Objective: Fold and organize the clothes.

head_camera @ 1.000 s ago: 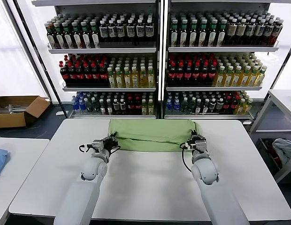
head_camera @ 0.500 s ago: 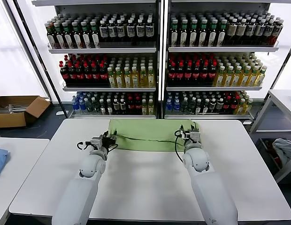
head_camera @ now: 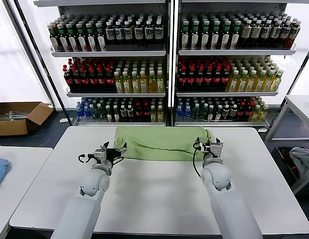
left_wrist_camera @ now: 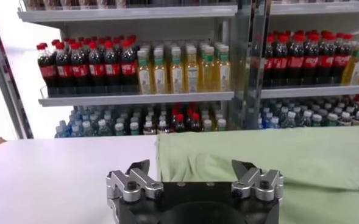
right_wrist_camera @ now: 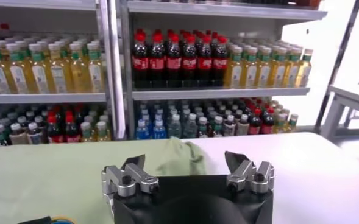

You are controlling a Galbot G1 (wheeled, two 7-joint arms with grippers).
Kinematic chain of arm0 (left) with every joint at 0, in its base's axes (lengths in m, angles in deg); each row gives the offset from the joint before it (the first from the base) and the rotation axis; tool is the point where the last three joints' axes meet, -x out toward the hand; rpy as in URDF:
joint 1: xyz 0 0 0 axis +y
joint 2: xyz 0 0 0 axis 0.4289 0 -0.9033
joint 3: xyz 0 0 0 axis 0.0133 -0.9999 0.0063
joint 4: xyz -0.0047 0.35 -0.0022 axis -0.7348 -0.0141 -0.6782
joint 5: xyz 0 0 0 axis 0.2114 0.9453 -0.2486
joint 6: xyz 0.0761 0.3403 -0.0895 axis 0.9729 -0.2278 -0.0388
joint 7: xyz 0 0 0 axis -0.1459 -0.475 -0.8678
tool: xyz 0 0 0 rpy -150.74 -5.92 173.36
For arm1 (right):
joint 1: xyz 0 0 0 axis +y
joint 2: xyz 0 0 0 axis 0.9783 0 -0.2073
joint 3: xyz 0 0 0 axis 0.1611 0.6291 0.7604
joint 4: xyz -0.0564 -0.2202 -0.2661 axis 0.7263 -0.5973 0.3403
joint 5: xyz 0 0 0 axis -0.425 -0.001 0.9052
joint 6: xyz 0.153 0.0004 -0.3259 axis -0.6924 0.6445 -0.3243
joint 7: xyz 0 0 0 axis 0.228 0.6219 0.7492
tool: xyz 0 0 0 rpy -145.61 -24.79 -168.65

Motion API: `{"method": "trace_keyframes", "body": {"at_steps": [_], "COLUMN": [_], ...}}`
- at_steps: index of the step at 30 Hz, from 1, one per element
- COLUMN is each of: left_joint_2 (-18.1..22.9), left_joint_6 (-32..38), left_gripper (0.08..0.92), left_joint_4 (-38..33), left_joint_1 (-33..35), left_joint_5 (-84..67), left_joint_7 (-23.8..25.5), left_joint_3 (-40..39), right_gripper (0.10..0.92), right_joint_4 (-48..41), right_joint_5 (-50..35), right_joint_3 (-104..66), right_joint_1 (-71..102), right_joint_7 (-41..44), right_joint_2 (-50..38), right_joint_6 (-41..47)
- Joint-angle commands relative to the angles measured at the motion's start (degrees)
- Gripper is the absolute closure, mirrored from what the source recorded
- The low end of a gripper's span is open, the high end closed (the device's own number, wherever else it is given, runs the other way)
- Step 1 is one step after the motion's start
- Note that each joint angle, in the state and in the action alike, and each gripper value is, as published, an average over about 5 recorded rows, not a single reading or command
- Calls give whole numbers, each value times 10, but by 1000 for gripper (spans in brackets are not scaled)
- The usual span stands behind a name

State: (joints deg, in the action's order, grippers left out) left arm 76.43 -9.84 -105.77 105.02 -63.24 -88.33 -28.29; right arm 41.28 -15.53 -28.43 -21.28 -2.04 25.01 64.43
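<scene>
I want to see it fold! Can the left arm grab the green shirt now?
Probably yes: the left gripper, jaws open, sits at the near-left edge of the light green fabric shirt, with nothing between them.

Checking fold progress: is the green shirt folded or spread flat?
Folded: the green shirt lies as a narrow band with a layered front edge. Both the left hand and right hand are open.

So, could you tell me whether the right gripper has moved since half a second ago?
Yes. In the head view the right gripper has shifted toward the robot's right, straddling the green shirt's right end; its jaws are open.
</scene>
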Motion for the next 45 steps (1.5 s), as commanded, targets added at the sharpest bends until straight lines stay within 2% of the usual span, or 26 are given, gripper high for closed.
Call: {"method": "trace_keyframes", "body": {"at_steps": [1,20,23,26,28,45], "left_joint_2": [-3,2,2,0,-1,-11], "left_joint_6": [-11,-4,-3,-5,-8,-21], "left_gripper": [178,177,177,190,227,721], "left_joint_4": [-33,41,51,52,49,29], "left_joint_1": [39,4,1,4,8,23], "left_joint_5": [9,20,24,31,34,42], "left_joint_7": [-1,7,8,9,10,27], "left_joint_3": [5,-5,-6,-10,-13,-17], "right_gripper": [203,204,228,297,367,871], "right_joint_4": [70,-2,-14,-27,-34,-14], "right_joint_5": [-4,-7,-7,-8,-9,-23], "right_joint_3": [-18,-3,-1,-1,-1,-4], "right_joint_1": [80,47,44,42,43,70], "right_joint_7": [-9,-1,3,8,12,18], "right_joint_2": [-30,-25,-19,-13,-8,-4], "right_joint_6": [10,23,23,23,24,33]}}
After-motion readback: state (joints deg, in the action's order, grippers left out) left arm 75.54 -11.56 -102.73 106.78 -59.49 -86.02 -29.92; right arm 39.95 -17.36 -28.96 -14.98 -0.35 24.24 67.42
